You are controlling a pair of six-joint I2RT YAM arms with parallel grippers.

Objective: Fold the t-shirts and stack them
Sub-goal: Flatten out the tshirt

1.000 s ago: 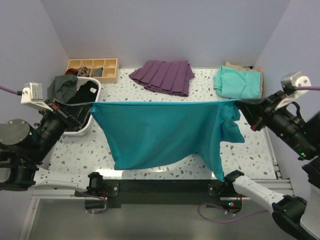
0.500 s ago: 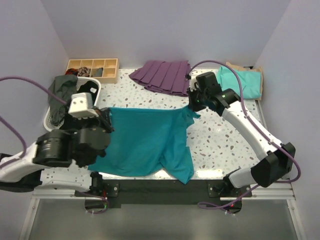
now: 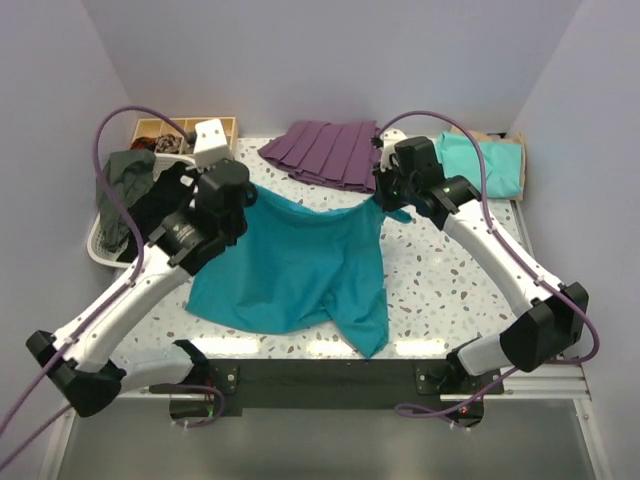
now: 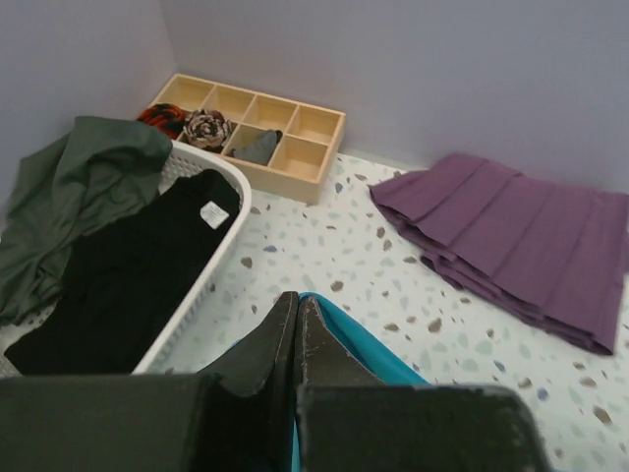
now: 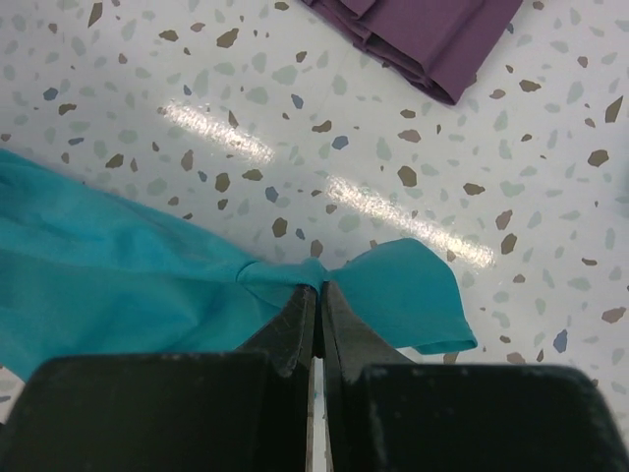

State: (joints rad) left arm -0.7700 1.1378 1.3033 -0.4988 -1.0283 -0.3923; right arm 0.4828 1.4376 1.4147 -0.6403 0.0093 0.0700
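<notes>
The speckled bench (image 3: 450, 290) fills most of the scene. Over its middle hangs the teal t-shirt (image 3: 300, 260), spread wide. Its lower part reaches toward the near edge, and one sleeve hangs down on the right side. At the back of the bench, in the centre, a purple pleated skirt (image 3: 330, 152) lies flat, apart from the teal t-shirt. On the left stands a white basket (image 3: 100, 245) that holds a grey-green garment (image 4: 69, 197) and a black garment (image 4: 128, 275). In the far right corner a mint t-shirt (image 3: 480, 165) lies folded on top of a tan t-shirt (image 3: 500, 137), of which only an edge shows. Behind the basket is a wooden tray (image 4: 285, 184) with compartments, some with small rolled items inside. The left tool (image 4: 297, 297) is clenched on the upper left corner of the teal t-shirt, near the basket. The right tool (image 5: 316, 287) is clenched on the upper right corner, where the cloth bunches between its fingers well above the bench.
</notes>
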